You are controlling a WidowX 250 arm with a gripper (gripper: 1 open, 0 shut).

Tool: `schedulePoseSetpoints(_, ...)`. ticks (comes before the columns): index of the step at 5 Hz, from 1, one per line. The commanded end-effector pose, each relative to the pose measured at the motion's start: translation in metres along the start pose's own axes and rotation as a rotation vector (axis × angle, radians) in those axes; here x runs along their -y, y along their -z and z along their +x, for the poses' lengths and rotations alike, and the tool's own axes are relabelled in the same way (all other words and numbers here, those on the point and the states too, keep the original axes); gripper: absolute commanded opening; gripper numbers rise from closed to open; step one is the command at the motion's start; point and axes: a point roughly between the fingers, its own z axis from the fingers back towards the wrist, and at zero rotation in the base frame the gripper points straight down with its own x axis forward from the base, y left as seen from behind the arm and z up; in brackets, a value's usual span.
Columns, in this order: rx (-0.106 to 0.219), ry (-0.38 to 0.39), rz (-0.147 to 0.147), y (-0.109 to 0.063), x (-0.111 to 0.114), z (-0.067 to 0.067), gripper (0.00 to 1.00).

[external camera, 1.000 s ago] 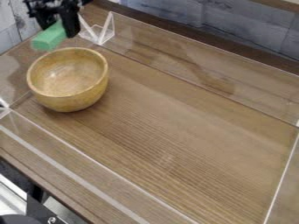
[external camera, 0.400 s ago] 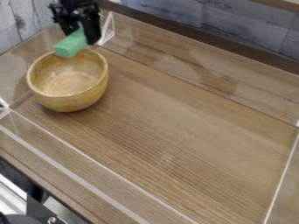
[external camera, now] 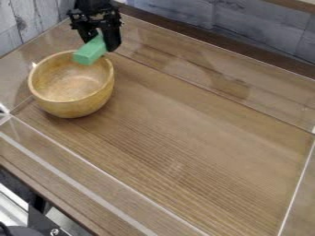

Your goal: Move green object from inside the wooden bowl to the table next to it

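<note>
The claw (external camera: 96, 37) is seen at the top left of the view, pointed steeply downward, its dark fingers clamped on the green object (external camera: 88, 53). The block is held tilted in the air, over the rim of the wooden bowl (external camera: 72, 83) at about one o'clock from the bowl's centre, its lower end close to the rim. The bowl rests on the table (external camera: 185, 138) near the left edge, inside the clear acrylic wall (external camera: 301, 180).
</note>
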Motion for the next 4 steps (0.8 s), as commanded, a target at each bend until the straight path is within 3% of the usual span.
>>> schedulePoseSetpoints(1, 0.047, 0.074, 0.026, -0.023, 0.012, -0.005, 0.0)
schedulePoseSetpoints(4, 0.01, 0.218, 0.021, -0.059, 0.035, 0.002, 0.0)
